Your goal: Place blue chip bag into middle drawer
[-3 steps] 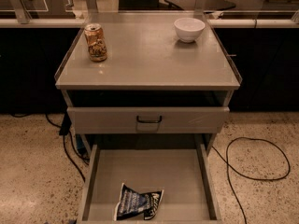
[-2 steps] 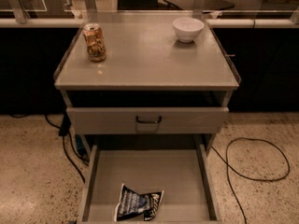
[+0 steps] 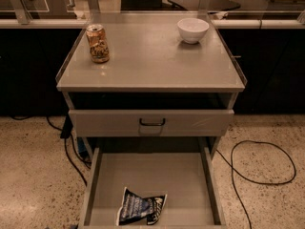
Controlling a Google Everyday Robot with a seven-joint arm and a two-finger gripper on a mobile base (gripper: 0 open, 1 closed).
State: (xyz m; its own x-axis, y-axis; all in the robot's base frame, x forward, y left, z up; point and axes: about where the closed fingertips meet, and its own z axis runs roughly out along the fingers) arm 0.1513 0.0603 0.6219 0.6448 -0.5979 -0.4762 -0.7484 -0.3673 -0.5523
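Note:
The blue chip bag [image 3: 141,207] lies crumpled and flat on the floor of the middle drawer [image 3: 162,173], near its front edge and a little left of centre. The drawer is pulled far out below the cabinet, a wide shallow grey tray with low side walls. The gripper is not in view; no arm shows anywhere in the camera view.
Above the open drawer is a shut grey drawer with a black handle [image 3: 152,122]. On the cabinet top [image 3: 147,63] stand a tan drink can [image 3: 97,43] at the left and a white bowl [image 3: 193,30] at the back right. Black cables [image 3: 259,163] lie on the speckled floor on both sides.

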